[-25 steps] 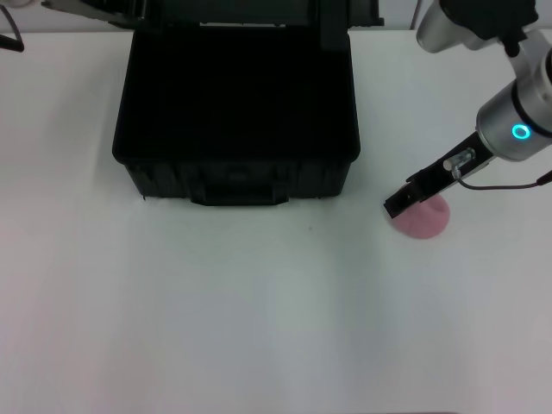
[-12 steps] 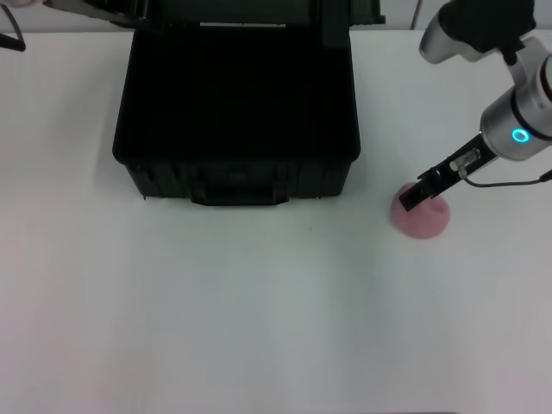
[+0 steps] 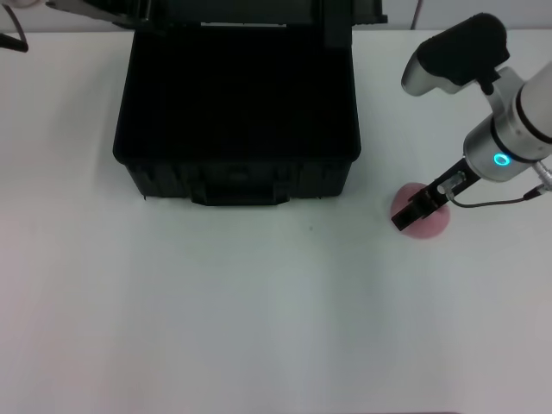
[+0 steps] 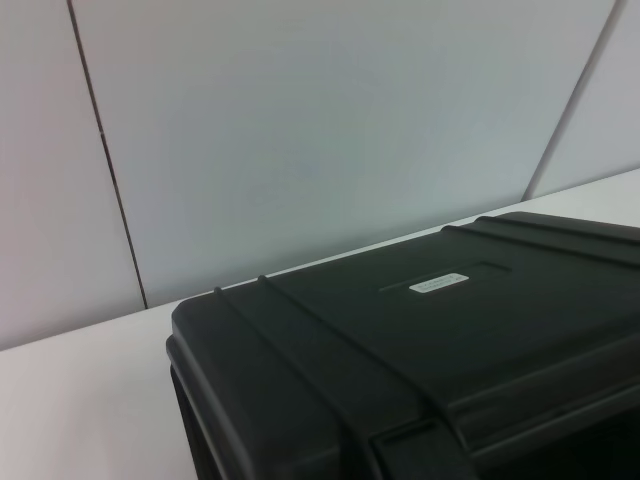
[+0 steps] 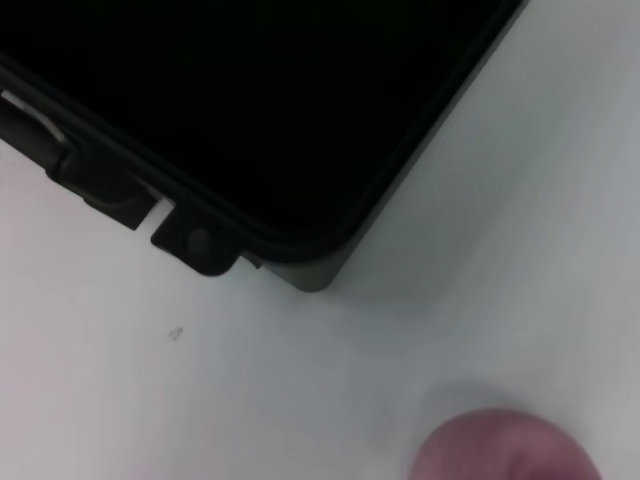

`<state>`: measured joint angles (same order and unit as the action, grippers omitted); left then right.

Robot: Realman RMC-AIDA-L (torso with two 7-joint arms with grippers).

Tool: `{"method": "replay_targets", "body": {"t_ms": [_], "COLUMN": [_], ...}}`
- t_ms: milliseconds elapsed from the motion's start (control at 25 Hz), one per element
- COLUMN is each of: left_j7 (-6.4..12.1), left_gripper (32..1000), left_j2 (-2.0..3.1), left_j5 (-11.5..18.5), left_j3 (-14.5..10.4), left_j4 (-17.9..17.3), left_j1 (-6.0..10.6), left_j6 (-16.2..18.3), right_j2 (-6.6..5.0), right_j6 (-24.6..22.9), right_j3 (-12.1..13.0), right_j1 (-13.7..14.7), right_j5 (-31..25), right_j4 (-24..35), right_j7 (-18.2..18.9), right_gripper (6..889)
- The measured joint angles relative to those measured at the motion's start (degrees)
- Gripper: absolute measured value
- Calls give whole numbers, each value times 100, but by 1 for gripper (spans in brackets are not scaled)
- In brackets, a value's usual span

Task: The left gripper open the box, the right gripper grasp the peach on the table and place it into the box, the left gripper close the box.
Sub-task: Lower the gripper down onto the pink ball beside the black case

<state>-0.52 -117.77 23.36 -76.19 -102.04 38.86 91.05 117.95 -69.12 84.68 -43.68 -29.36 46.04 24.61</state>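
The black box (image 3: pixel 237 177) stands open at the back middle of the table, its dark inside showing and its lid raised behind. The left wrist view shows the lid (image 4: pixel 400 340) with its small white label (image 4: pixel 438 284). The pale-pink peach (image 3: pixel 431 222) lies on the table to the right of the box. My right gripper (image 3: pixel 405 216) hangs over the peach's left side and covers part of it. In the right wrist view the peach (image 5: pixel 505 450) is at the frame's edge, beside the box corner (image 5: pixel 300 255). My left gripper is partly in view at the lid's left side.
The white table (image 3: pixel 259 319) stretches wide in front of the box. A dark curved object (image 3: pixel 10 40) pokes in at the far left edge. A pale panelled wall (image 4: pixel 300 120) stands behind the lid.
My right gripper has dropped lower onto the peach's left side, and the arm's upper segment has swung further into view. The box and peach have not moved.
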Motion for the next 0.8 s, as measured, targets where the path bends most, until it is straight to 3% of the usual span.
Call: {"method": "replay_targets", "body": {"t_ms": [800], "left_j7": [0], "left_gripper": [389], "left_j2": [-1], "left_j5": [69], "left_j3": [-1], "left_j4": [0], "left_j1": [18], "left_j6": [-27], "right_j2": [0], "right_j6": [332], "right_j3": [14], "right_j1": [-30], "right_j5": [29], "right_j4": [-365], "right_j7": [54], "right_gripper": [767]}}
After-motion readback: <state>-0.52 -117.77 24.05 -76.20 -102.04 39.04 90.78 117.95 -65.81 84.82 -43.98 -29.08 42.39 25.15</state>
